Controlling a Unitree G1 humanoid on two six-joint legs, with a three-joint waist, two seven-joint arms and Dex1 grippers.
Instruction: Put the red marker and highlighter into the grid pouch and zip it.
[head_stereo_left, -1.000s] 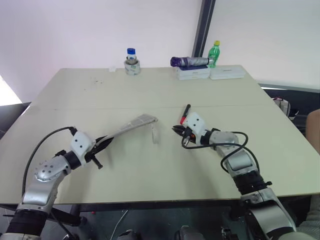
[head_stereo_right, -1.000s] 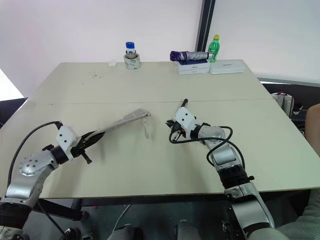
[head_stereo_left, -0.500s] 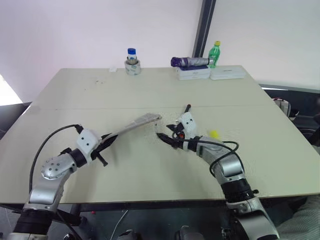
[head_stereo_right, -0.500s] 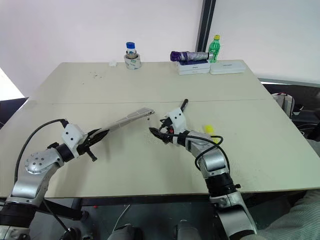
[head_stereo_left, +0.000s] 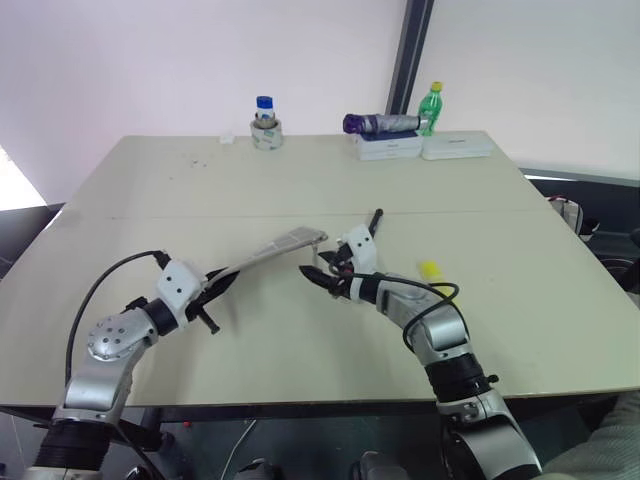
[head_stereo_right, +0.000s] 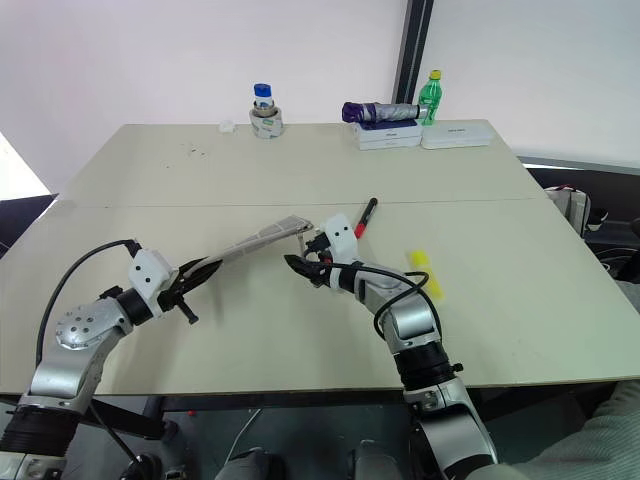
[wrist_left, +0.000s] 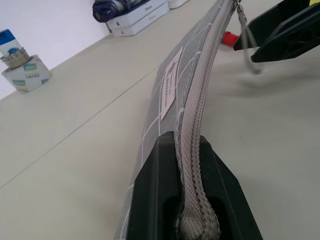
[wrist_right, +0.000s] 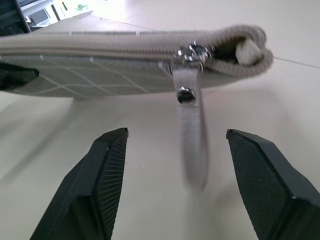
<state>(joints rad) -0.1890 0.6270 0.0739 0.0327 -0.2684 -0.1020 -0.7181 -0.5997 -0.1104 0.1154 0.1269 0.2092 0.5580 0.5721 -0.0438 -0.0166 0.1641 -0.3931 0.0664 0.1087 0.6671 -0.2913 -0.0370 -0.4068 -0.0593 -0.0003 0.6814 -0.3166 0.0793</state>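
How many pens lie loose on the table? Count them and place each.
2. The red marker lies just beyond the right gripper, past the grid pouch's zipper end. The highlighter lies to that arm's right. None seems hidden.

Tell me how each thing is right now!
grid pouch: held up off the table, zipper nearly closed.
zipper pull: hanging loose, not gripped.
left gripper: shut on the grid pouch.
right gripper: open, either side of the pull.
red marker: lying on the table.
highlighter: lying on the table.
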